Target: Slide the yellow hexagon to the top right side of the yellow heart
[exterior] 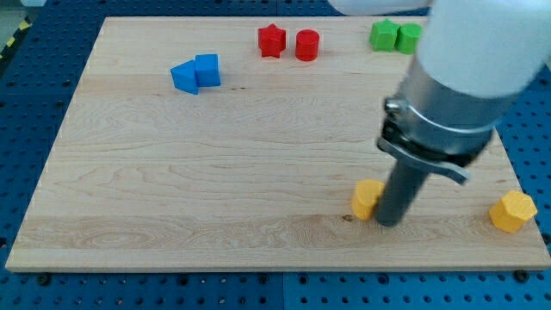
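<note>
My tip (392, 222) touches a yellow block (367, 199) at its left, shape half-hidden; the yellow hexagon (513, 211) sits well right. My arm is in view.

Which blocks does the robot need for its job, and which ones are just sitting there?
For the job:
- yellow hexagon block, near the board's right edge
- yellow block, partly hidden, probably the heart
- my tip, right beside that block

Just lying about:
- two blue blocks
- red star block
- red cylinder block
- two green blocks
- wooden board
</note>
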